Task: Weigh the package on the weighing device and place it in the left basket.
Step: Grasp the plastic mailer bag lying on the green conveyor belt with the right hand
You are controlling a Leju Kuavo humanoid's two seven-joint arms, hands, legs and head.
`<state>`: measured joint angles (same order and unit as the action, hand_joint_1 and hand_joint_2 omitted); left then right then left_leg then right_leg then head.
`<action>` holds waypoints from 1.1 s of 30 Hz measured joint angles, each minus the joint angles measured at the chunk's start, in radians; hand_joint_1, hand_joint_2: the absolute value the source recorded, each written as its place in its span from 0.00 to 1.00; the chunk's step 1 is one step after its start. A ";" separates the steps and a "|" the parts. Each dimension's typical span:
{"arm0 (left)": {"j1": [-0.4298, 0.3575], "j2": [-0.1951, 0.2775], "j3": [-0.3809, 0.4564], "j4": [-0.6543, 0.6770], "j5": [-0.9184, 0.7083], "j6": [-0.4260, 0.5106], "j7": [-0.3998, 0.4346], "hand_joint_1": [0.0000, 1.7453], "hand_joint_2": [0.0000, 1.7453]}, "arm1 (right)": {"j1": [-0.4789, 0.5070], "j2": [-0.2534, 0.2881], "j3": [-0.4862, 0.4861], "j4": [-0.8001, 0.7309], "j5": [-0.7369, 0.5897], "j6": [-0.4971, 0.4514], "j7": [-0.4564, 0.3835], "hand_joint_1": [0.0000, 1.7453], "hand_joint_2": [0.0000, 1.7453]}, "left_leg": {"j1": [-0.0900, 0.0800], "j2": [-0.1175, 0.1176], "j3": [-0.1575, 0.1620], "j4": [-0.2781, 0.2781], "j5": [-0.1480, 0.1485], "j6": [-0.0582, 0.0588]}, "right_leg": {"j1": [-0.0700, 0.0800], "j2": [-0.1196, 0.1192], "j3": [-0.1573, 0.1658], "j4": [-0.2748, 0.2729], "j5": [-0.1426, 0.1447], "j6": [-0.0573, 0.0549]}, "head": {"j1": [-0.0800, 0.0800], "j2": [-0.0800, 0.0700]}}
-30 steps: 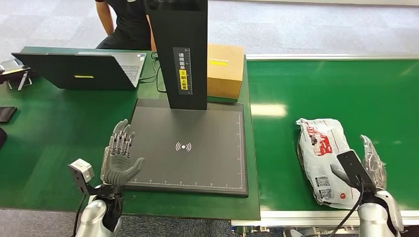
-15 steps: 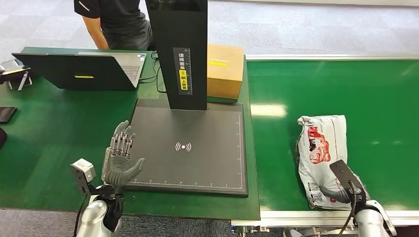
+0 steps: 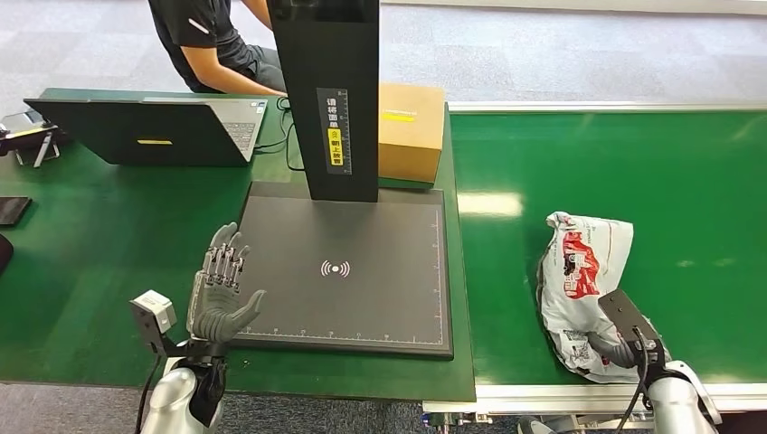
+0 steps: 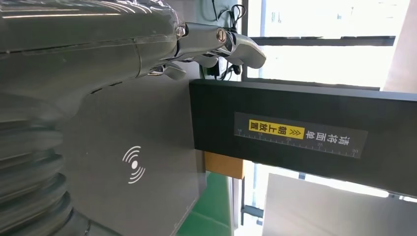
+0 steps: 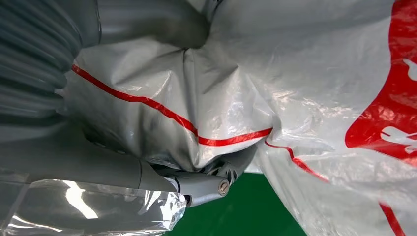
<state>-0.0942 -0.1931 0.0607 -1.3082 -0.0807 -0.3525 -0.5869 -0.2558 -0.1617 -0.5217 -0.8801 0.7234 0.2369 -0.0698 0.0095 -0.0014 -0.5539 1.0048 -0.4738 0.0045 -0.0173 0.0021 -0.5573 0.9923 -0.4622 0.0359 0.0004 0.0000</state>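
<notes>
The package (image 3: 583, 271), a white plastic mail bag with red print, lies on the green conveyor belt (image 3: 651, 163) at the right, crumpled and tipped up on one side. My right hand (image 3: 622, 347) grips its near end. In the right wrist view the fingers (image 5: 199, 185) dig into the bag's (image 5: 305, 83) folds. The weighing device is a dark flat plate (image 3: 362, 298) with a tall black column (image 3: 330, 99). My left hand (image 3: 220, 291) stands open and upright at the plate's left edge, holding nothing. The left wrist view shows that hand (image 4: 98, 49) over the plate (image 4: 142, 123).
A brown cardboard box (image 3: 411, 127) stands behind the column. An open laptop (image 3: 154, 131) sits at the back left of the green table, with small devices (image 3: 27, 136) at the far left. A person (image 3: 213, 45) sits behind the table.
My right hand has shifted left and closed on the package's near end. The bag has bunched up and tipped from flat. The person behind has shifted. My left hand has stayed put.
</notes>
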 joint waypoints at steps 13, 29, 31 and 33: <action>0.019 -0.005 0.004 -0.022 0.006 0.002 0.010 0.00 1.00 | 0.011 0.027 0.109 -0.075 0.003 -0.042 -0.081 1.00 1.00 | 0.000 0.001 0.000 0.000 0.000 0.000 | 0.001 0.001 -0.001 0.001 0.000 -0.001 | 0.000 0.000; 0.039 -0.006 0.004 -0.058 0.043 -0.017 0.000 0.00 1.00 | 0.145 0.157 0.261 -0.604 0.229 -0.624 -0.285 1.00 1.00 | 0.000 -0.002 -0.005 0.000 0.000 -0.001 | 0.000 -0.002 -0.005 0.002 -0.001 -0.001 | 0.000 0.000; 0.038 -0.005 0.002 -0.058 0.045 -0.018 -0.007 0.00 1.00 | 0.156 0.163 0.282 -0.652 0.208 -0.643 -0.322 1.00 1.00 | 0.000 -0.002 -0.005 0.000 0.000 -0.001 | 0.000 -0.002 -0.005 0.002 -0.001 -0.001 | 0.000 0.000; 0.036 -0.005 0.000 -0.058 0.046 -0.018 -0.016 0.00 1.00 | 0.161 0.166 0.309 -0.688 0.188 -0.627 -0.354 1.00 1.00 | 0.000 -0.002 -0.005 0.000 0.000 -0.001 | 0.000 -0.002 -0.005 0.002 -0.001 -0.001 | 0.000 0.000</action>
<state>-0.0583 -0.1983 0.0606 -1.3660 -0.0351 -0.3700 -0.6032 -0.0944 0.0042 -0.2129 -1.5682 0.9117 -0.3900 -0.4237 0.0095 -0.0031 -0.5593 1.0046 -0.4736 0.0039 -0.0173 0.0004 -0.5626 0.9942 -0.4635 0.0350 0.0003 0.0000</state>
